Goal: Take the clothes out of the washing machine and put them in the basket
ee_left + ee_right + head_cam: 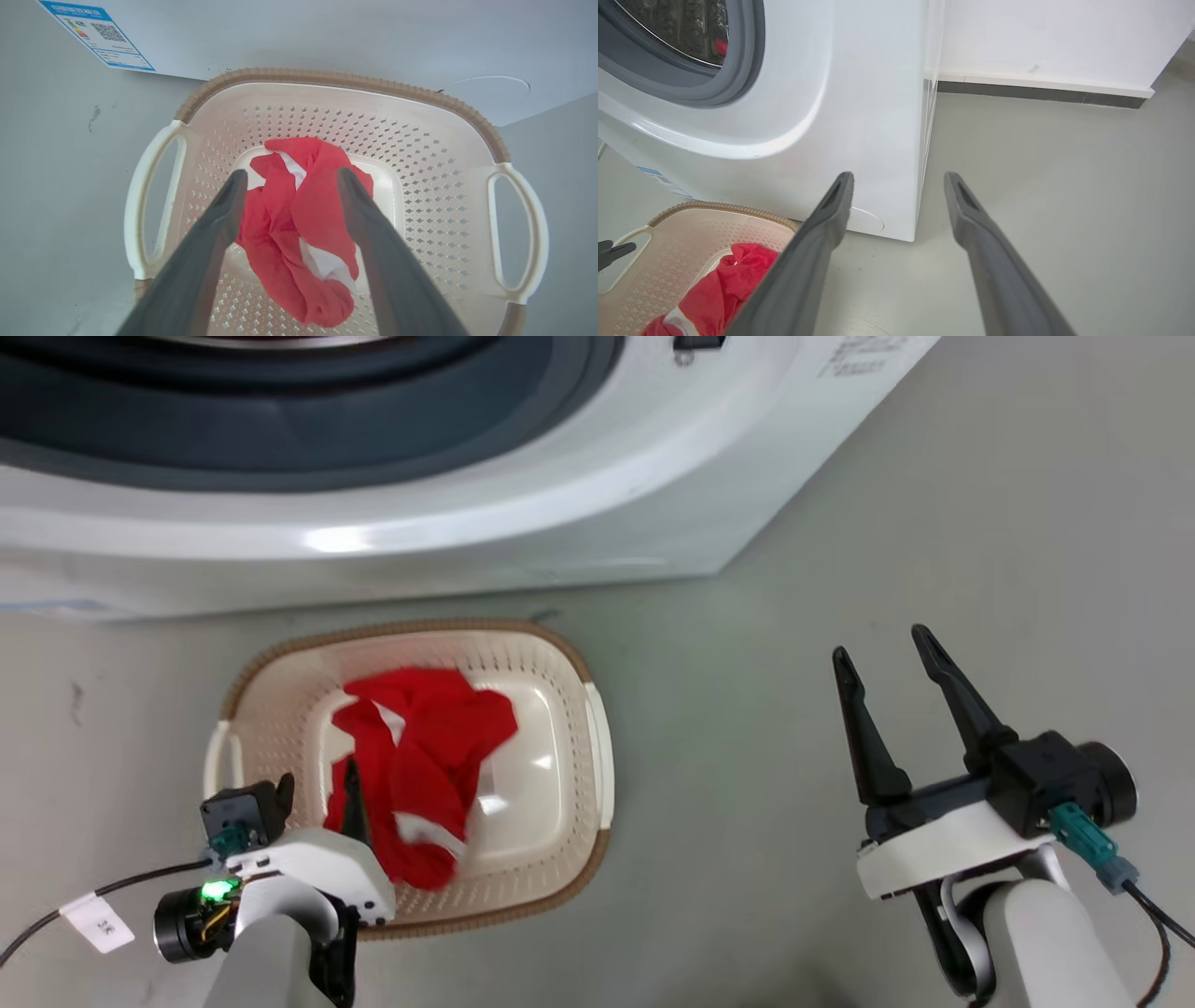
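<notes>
The red clothes (420, 765) lie inside the basket (597, 747), at 6 o'clock from the washing machine (560, 523). The left gripper (292, 173) hangs over them, fingers wide apart, holding nothing. The right gripper (882, 644), at 3 o'clock from the basket, is equally spread and empty.

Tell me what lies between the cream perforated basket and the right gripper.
Only bare grey floor, in the head view, separates the cream plastic basket from the right gripper.
</notes>
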Controlling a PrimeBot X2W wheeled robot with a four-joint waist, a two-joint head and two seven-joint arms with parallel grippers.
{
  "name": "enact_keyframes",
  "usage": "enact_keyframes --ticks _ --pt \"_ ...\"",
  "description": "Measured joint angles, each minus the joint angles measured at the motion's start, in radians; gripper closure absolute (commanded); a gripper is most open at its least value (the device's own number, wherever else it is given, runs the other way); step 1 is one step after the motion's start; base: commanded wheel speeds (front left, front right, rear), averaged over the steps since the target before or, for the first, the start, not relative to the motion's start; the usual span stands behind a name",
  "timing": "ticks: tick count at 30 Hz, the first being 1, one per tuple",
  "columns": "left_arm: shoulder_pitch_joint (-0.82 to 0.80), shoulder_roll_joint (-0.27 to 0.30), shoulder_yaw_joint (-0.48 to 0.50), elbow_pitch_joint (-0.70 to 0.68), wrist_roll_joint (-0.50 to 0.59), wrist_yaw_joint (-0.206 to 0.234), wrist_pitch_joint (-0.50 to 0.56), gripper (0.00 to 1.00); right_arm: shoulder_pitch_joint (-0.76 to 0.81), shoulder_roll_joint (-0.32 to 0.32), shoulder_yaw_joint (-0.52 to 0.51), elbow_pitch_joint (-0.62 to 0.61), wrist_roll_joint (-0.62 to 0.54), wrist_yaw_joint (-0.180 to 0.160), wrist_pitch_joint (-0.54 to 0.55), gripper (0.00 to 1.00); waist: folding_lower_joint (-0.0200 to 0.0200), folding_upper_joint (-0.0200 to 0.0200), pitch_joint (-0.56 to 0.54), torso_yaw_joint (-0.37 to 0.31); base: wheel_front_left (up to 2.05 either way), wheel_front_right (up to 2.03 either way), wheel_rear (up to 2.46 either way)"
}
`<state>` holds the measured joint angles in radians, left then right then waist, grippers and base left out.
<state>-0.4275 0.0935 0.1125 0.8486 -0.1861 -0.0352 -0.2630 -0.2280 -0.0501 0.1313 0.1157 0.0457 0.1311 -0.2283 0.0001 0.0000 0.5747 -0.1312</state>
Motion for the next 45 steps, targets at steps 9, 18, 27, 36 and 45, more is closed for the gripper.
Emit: enact_keyframes --ticks 9,18,27,36,45 --pt "0.147 -0.026 0.0 -0.186 0.058 -0.01 0.0 0.0 0.095 0.0 -0.057 -0.028 -0.011 0.0 0.022 0.0 -0.0001 0.0 -0.206 0.036 0.0 0.0 0.0" --pt "0.257 -0.041 -0.015 -0.373 0.067 -0.008 0.0 0.0 0.164 0.0 -0.084 -0.082 -0.038 0.0 0.038 0.0 -0.0003 0.0 -0.354 0.072 0.0 0.0 0.0" --pt "0.277 -0.042 -0.071 -0.518 0.061 0.01 0.0 0.0 0.206 0.0 -0.104 -0.122 -0.055 0.0 0.072 0.0 -0.0003 0.0 -0.425 0.107 0.0 0.0 0.0" --pt "0.138 -0.039 -0.105 -0.554 0.108 0.009 0.0 0.0 0.219 0.0 -0.106 -0.155 -0.047 0.0 0.089 0.0 -0.0003 0.0 -0.416 0.088 0.0 0.0 0.0" --pt "-0.149 0.029 -0.111 -0.394 0.15 0.0 0.0 0.0 0.179 0.0 -0.073 -0.17 -0.026 0.0 0.081 0.0 -0.0002 0.0 -0.308 0.051 0.0 0.0 0.0"
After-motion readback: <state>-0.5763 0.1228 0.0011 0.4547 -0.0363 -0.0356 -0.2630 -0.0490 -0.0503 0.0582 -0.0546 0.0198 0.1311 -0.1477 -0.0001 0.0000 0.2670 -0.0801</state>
